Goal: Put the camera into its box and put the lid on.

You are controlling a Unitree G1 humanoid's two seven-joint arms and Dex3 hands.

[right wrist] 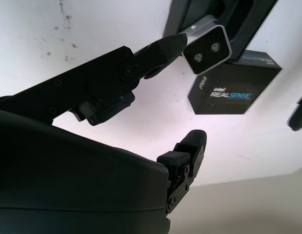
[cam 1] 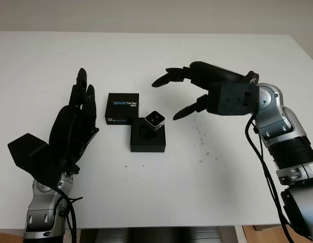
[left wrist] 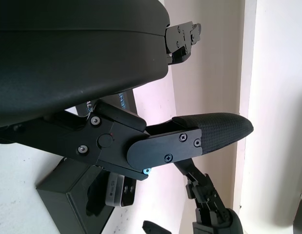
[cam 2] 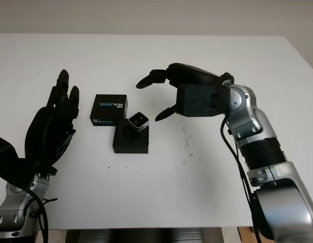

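Camera, small silver cube [cam 1: 154, 119], sat tilted in its black box base [cam 1: 147, 138]; seating remained, I judged. Right hand [cam 1: 184, 93] hovered open; left hand [cam 1: 75, 121] open beside black printed lid [cam 1: 122, 108].

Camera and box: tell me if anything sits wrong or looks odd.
The camera is not seated: it sits tilted at the far right corner of the open box, sticking up above the rim. The lid lies beside the box on the table. Dark specks mark the table right of the box. Both the left hand and right hand are open.
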